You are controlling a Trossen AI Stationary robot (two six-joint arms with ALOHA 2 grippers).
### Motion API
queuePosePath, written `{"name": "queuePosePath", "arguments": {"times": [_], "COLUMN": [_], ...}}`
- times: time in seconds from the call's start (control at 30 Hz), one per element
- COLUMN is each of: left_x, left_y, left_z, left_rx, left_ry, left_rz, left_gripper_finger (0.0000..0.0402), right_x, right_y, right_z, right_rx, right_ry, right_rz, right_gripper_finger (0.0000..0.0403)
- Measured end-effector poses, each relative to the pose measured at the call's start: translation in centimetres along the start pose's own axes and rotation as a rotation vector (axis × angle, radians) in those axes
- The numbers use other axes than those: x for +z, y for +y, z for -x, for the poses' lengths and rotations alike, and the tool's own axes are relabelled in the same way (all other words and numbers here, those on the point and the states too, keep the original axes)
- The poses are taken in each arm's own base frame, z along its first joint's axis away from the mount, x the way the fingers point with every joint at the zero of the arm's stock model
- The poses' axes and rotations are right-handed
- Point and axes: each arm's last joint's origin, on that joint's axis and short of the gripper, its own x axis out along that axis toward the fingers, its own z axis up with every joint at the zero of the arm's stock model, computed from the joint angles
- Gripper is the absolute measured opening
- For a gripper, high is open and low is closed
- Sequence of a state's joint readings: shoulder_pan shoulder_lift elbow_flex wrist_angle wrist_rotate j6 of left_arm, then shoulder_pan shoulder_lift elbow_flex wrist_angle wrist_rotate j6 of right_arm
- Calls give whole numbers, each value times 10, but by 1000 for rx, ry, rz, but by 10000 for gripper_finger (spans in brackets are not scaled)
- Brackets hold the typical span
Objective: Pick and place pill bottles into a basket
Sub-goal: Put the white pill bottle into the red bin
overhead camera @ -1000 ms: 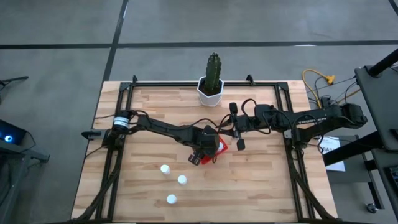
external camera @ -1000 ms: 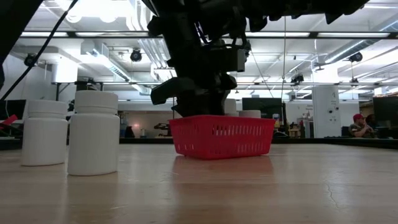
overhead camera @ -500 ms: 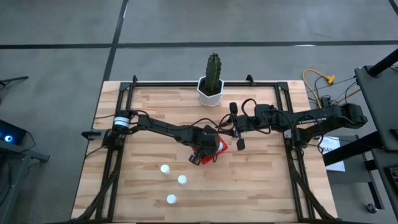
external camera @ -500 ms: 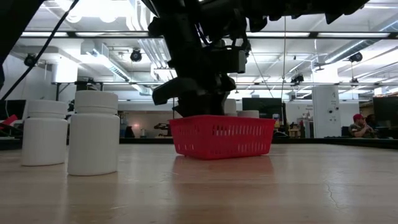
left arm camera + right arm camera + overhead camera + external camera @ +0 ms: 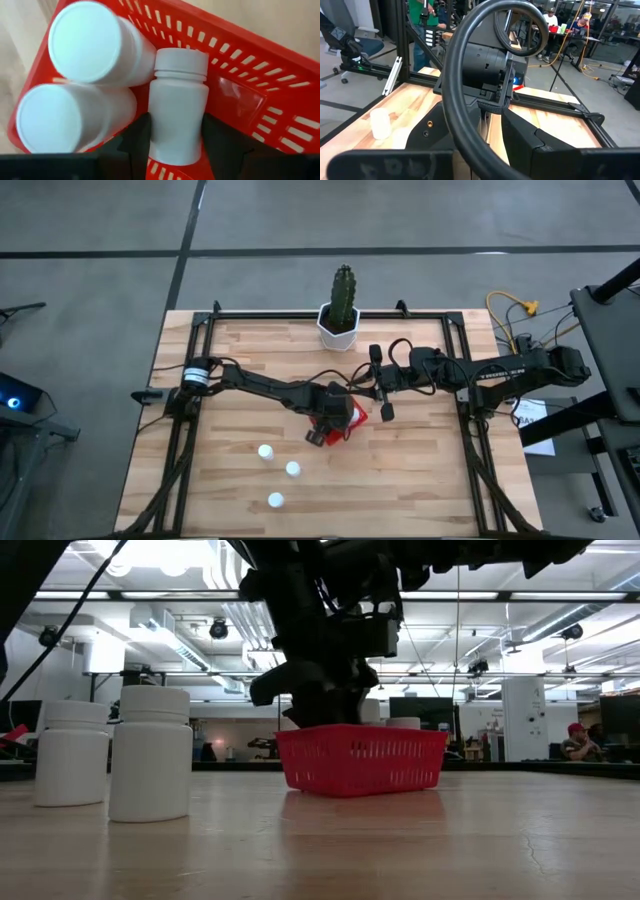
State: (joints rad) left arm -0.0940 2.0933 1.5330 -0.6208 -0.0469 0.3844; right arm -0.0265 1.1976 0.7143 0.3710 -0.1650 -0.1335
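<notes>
The left tool hangs over the red basket near the middle of the desk, its two fingers set on either side of a white bottle that lies in the basket, cap pointing away from the wrist. Two more bottles lie just beside it, caps toward the camera. No label or writing shows on any of them. Three bottles stand loose on the near-left part of the desk, well apart from the basket. The right tool waits just right of the basket; its fingers are nearly closed. A cactus in a white pot stands at the far edge
</notes>
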Motion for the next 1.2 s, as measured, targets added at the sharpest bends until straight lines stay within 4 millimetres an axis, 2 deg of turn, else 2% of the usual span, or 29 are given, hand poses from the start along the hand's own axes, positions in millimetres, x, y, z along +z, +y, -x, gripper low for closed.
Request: {"name": "queuePosePath", "arguments": {"times": [0.1, 0.17, 0.47, 0.67, 0.83, 1.2], "left_x": [1, 0, -1, 0, 0, 1], "left_y": [0, 0, -1, 0, 0, 0], "left_z": [0, -5, -12, -12, -11, -3], "left_rx": [-12, -20, -28, -24, -23, -11], "left_ry": [-12, -4, -1, -9, -11, -24], "left_rz": [52, 58, 67, 68, 69, 92], "left_gripper_finger": [133, 140, 247, 263, 251, 154], "right_x": [0, 0, -1, -1, -1, -1], "right_y": [0, 0, 0, 0, 0, 0], "right_z": [0, 0, 0, 0, 0, 0], "right_rx": [0, 0, 5, 1, 1, 1], "right_ry": [0, 0, 6, 5, 5, 8], "right_rz": [0, -2, -3, -4, -4, -1], "right_gripper_finger": [67, 69, 73, 65, 64, 63]}}
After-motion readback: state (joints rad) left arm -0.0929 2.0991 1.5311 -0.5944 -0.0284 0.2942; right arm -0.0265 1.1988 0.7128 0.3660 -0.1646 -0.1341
